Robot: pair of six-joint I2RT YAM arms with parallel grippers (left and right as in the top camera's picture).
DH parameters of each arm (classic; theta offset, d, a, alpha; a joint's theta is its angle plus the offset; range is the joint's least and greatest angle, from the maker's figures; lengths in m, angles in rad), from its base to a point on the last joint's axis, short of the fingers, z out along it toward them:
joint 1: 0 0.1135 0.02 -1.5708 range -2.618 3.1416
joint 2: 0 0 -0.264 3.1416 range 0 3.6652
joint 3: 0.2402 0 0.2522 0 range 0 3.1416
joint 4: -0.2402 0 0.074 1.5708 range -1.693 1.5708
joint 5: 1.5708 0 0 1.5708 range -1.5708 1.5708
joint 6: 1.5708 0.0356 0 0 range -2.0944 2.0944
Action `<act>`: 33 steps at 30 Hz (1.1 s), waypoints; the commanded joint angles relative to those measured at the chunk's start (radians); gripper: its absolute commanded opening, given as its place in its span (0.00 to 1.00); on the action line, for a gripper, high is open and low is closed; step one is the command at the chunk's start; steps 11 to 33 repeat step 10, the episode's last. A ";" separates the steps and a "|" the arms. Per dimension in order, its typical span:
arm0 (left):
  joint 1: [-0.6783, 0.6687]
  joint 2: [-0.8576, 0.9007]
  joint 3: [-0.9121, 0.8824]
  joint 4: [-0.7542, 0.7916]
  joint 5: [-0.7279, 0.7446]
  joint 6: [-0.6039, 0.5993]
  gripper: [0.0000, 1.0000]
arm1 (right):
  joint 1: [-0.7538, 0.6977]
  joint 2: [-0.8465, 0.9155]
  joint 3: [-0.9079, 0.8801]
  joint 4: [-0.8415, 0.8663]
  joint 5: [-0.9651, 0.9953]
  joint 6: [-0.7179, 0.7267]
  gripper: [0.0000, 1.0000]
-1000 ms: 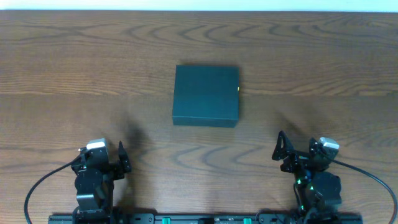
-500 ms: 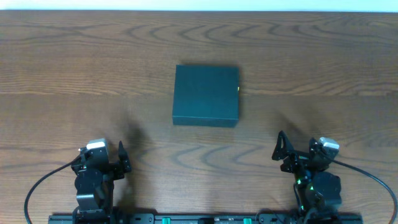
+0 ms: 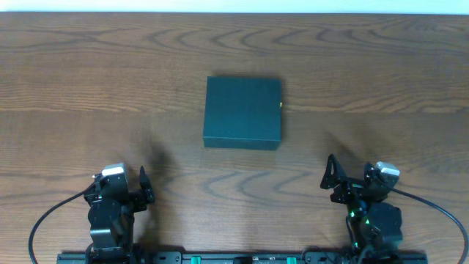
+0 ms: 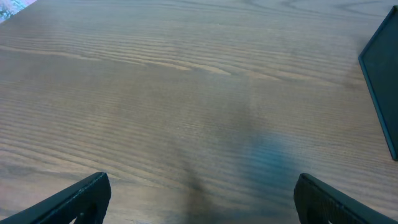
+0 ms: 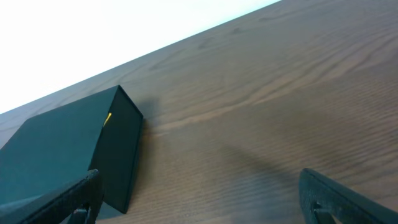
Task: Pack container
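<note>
The container, a dark-teal rectangular box with its lid down, lies flat in the middle of the wooden table. Its edge shows at the right border of the left wrist view, and its side with a small yellow mark shows at the left of the right wrist view. My left gripper rests near the front left edge, open and empty, with bare wood between its fingers. At the front right, my right gripper is open too, holding nothing, the box beyond its left finger.
A black rail with the arm bases runs along the table's front edge. Cables loop out from both arms. A white wall stands behind the table's far edge.
</note>
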 commanded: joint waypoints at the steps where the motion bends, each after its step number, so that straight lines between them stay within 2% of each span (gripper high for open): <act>1: 0.007 -0.007 -0.016 0.002 0.000 -0.003 0.95 | -0.010 -0.007 -0.006 0.002 -0.004 -0.017 0.99; 33: 0.007 -0.007 -0.016 0.002 0.000 -0.003 0.95 | -0.010 -0.007 -0.006 0.002 -0.004 -0.017 0.99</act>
